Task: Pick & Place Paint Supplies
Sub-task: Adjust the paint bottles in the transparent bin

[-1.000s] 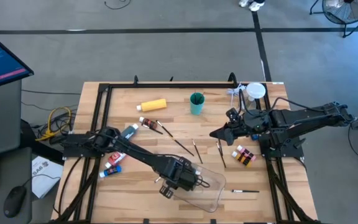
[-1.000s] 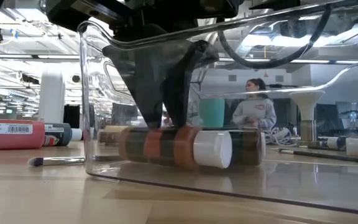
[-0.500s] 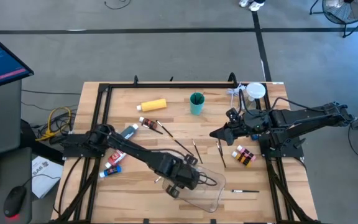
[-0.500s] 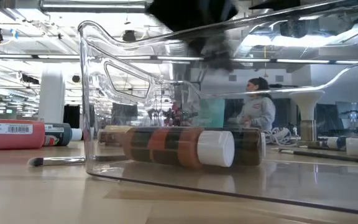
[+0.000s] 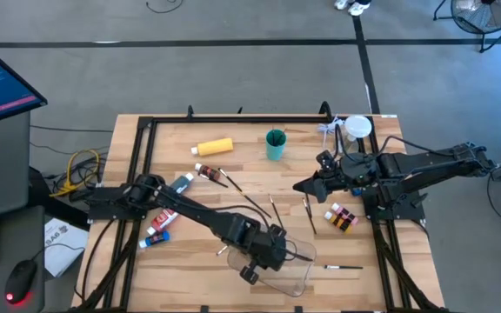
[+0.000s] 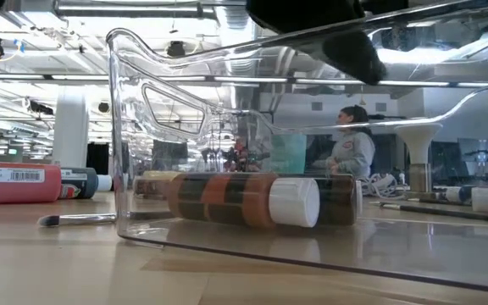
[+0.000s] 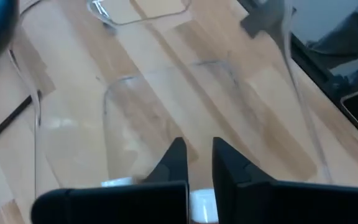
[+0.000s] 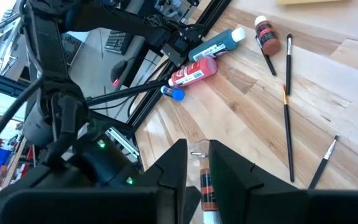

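Red paint tube (image 5: 162, 218) and blue-capped tube (image 5: 155, 237) are lying at the left edge of the tabletop (image 5: 233, 187), with the grey-blue tube (image 5: 181, 183) just beyond them; the yellow bottle (image 5: 214, 147) is lying far-left of centre, and a small brown bottle (image 5: 205, 171) with a brush (image 5: 230, 181) beside it is sitting a little nearer. Left hand (image 5: 252, 271) is hovering over the near end of the clear tray (image 5: 296, 280), fingers (image 7: 174, 163) drawn together and gripping nothing. Small bottles, one with a white cap (image 6: 261, 200), are lying on their sides inside the tray, apart from the hand, so I judge this placement done and the step in hand is clearing the tray for the next pick. To do it well: be lifting straight up before swinging left, since the tray wall (image 6: 121, 135) stands close and a sideways sweep could drag the light tray or roll the bottles. Loose brushes (image 5: 272, 209) are lying at centre, just beyond the tray; thin and flat, they will need a low, square pinch across the handle. The teal cup (image 5: 275, 144) is standing upright at the far centre. Right hand (image 5: 301, 186) is waiting right of centre above the brushes; its wrist view shows a small brown bottle (image 8: 207, 193) far beyond its narrowly parted, empty fingers. Two more small bottles (image 5: 341, 217) are lying at the right edge.
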`<state>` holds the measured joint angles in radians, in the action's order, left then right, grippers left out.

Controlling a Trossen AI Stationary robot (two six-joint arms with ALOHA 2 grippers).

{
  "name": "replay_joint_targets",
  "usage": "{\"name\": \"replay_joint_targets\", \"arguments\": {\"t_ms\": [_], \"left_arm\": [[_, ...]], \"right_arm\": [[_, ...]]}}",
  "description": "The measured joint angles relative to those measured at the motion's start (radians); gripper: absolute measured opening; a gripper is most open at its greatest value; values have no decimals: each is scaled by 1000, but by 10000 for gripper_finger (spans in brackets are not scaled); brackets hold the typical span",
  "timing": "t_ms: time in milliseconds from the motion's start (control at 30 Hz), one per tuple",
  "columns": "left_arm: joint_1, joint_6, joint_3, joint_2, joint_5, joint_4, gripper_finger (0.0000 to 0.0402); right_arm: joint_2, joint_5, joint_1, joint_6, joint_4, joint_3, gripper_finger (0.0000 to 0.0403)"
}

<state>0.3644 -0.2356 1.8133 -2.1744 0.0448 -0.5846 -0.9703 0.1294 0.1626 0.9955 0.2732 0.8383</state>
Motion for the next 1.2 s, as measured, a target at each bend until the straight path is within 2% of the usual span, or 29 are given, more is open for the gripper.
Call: {"name": "replay_joint_targets", "arguments": {"t_ms": [200, 433, 600, 1200], "left_arm": [[-34, 0, 5, -17, 0, 49, 1], [-59, 1, 31, -90, 8, 12, 0], [-47, -22, 33, -93, 8, 11, 0], [-54, -23, 25, -89, -67, -166, 0]], "right_arm": [[0, 1, 0, 0, -12, 0, 61], [0, 5, 0, 0, -19, 0, 61], [0, 7, 0, 0, -19, 0, 61], [0, 7, 0, -2, -17, 0, 61]]}}
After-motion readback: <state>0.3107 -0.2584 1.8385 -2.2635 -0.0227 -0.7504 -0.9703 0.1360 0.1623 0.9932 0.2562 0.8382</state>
